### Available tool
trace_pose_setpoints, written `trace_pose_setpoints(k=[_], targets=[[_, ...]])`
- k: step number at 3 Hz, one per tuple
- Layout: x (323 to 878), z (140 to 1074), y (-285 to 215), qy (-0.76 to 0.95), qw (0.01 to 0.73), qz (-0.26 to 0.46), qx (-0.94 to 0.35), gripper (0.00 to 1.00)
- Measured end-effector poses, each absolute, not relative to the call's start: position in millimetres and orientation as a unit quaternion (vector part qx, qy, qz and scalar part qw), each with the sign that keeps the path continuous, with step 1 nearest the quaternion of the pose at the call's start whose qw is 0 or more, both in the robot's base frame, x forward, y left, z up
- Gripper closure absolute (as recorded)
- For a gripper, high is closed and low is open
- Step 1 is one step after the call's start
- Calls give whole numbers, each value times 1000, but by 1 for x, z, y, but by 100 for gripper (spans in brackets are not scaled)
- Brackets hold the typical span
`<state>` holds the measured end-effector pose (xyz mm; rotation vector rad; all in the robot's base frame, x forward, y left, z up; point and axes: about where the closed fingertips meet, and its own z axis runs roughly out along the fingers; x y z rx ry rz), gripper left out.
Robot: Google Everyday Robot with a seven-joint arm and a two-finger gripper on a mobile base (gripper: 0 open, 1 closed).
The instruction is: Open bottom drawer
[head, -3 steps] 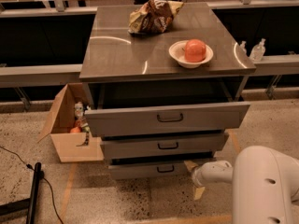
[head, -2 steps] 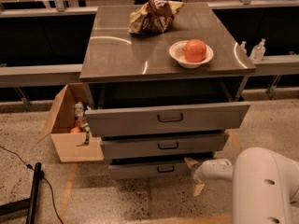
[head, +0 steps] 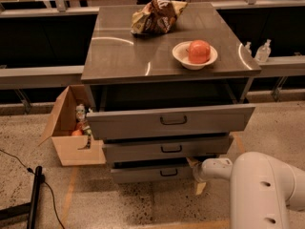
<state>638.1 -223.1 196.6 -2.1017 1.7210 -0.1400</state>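
A: Under the grey steel counter, where's the short grey metal bottom drawer?
B: Lowest of 3, front slightly out. White claw sits low at its rt end; grip state, can't tell.

Crumpled bag, bowl holding perhaps an apple, cardboard box, small bottle

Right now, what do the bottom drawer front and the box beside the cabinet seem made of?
Bottom drawer: probably metal, matte grey, judging by its flat thin front and dark bar handle. Box: cardboard, tan with folded-out flaps. The gripper sits low down by the drawer's right end.
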Motion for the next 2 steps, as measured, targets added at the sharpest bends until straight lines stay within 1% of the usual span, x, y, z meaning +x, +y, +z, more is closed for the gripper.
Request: trace_pose_setpoints(k=[2], targets=[[657,186,-235,630,195,-32,-751,0]])
